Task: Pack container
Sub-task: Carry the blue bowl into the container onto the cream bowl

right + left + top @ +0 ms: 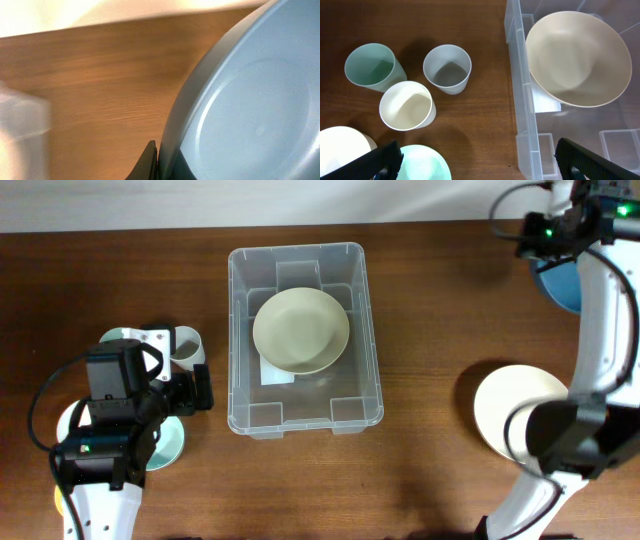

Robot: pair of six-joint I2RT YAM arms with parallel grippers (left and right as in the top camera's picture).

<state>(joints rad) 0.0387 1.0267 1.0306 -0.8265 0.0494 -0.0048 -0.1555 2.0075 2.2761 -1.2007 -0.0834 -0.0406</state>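
Container (369, 330) is set centrally on desk (440, 300), w/ beige bowl (300, 330) laid inside, room left for stacking. Left tool (480, 152) is held wide nr cups (447, 67). Right tool (159, 162) is at blue bowl (250, 110) rim; grip can't be told.

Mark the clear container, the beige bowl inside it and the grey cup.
clear container (296, 248), overhead view, far rim.
beige bowl (300, 330), overhead view, centre of its inside.
grey cup (448, 72), left wrist view, inner bottom.

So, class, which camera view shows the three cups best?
Left wrist: the green cup, grey cup and cream cup all show whole, from above. Overhead, the left arm partly hides them. The right wrist view shows none.
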